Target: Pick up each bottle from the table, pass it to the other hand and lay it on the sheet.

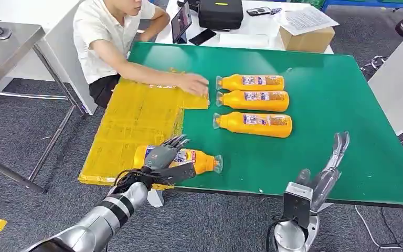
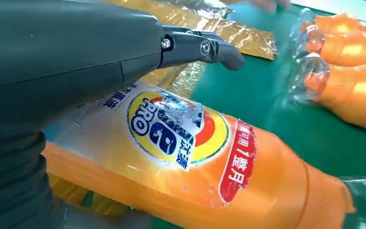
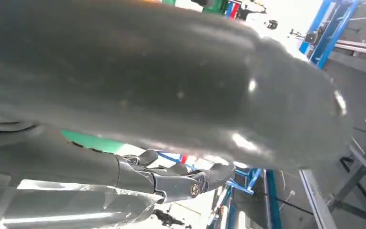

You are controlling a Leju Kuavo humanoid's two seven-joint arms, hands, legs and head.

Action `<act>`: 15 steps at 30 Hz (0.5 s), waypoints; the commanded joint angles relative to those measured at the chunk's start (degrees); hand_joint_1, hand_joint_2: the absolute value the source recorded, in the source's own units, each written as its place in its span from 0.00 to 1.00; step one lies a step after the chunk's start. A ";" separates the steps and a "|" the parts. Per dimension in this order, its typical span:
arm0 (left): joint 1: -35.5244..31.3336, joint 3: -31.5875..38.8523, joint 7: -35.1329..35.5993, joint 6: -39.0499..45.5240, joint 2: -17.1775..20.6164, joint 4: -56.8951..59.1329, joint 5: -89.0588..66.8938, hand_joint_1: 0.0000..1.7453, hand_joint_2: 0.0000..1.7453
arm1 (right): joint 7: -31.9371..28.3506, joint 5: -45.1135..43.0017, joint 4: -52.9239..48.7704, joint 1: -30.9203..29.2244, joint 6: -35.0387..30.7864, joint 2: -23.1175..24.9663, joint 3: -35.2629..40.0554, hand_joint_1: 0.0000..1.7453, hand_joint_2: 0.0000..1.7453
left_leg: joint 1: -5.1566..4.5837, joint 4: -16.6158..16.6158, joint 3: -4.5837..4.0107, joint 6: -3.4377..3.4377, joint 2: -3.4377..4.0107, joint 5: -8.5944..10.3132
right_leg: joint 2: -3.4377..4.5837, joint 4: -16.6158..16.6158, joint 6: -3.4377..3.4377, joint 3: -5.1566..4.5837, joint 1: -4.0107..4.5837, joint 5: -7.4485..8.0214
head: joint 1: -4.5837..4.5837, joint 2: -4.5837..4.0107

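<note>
near bottle (image 1: 189,158): orange, lying on its side at the front of the surface (image 1: 336,105), base end on the yellow sheet (image 1: 131,126), clear cap end pointing right onto the green. Label faces up (blue/yellow round logo, red band toward the neck, plain in the left wrist view).
left hand (image 1: 165,156): over the label end of that bottle, fingers (image 1: 177,140) reaching across its far side, thumb along its near side. Fingers look only loosely curved; cannot tell if it is actually gripping, just laid on top, or neither.
right hand (image 1: 335,152): raised at the front right edge of the surface, fingers pointing up and roughly straight, nothing in it, touching nothing.
other bottles: three more, same orange type, lying side by side mid-surface, caps pointing left: far one (image 1: 251,82), middle one (image 1: 253,100), nearest one (image 1: 254,124). All on bare green, off the sheet, well apart from both hands.
sheet: yellow, crinkled, covers the left part of the surface, hangs to the left edge.
person: seated at the far left corner, one hand (image 1: 193,84) flat on the far end of the sheet, just beside the bottle caps.
</note>
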 commanded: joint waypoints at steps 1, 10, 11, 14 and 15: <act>6.96 3.12 -8.07 -7.28 -1.31 -11.57 7.75 0.00 1.00 | 0.09 -0.27 1.97 -0.43 0.15 -1.44 -0.87 0.00 0.00 | 0.03 -0.06 0.15 -0.08 0.06 -0.05 | 0.11 -0.09 -0.08 0.14 0.03 -0.01 | 0.02 0.00; 19.67 -0.64 -11.89 -3.09 -0.48 -41.57 15.35 0.00 1.00 | 0.09 0.78 -0.57 1.98 0.15 -0.46 -2.77 0.00 0.00 | 0.01 0.02 -0.14 -0.09 0.06 -0.13 | 0.11 0.01 -0.09 -0.17 0.01 -0.10 | 0.02 0.00; 19.67 -0.64 -11.89 -3.09 -0.48 -41.57 15.35 0.00 1.00 | 0.09 0.78 -0.57 1.98 0.15 -0.46 -2.77 0.00 0.00 | 0.04 0.05 -0.05 -0.14 0.08 -0.20 | 0.15 0.03 -0.13 -0.11 0.04 -0.16 | -0.02 0.00; 22.55 -2.88 -16.16 2.56 0.15 -48.34 14.94 0.00 1.00 | 0.09 1.22 -0.94 2.07 0.15 -0.31 -2.79 0.00 0.00 | 0.03 0.00 -0.10 -0.14 0.10 -0.18 | 0.16 -0.02 -0.12 -0.16 0.03 -0.13 | 0.02 0.00; 22.96 -3.98 -17.26 4.99 0.24 -49.55 14.33 0.00 1.00 | 0.09 1.57 -0.92 2.03 0.15 -0.28 -2.65 0.00 0.00 | 0.03 0.03 -0.17 -0.12 0.11 -0.16 | 0.17 0.00 -0.10 -0.22 0.04 -0.10 | 0.00 0.00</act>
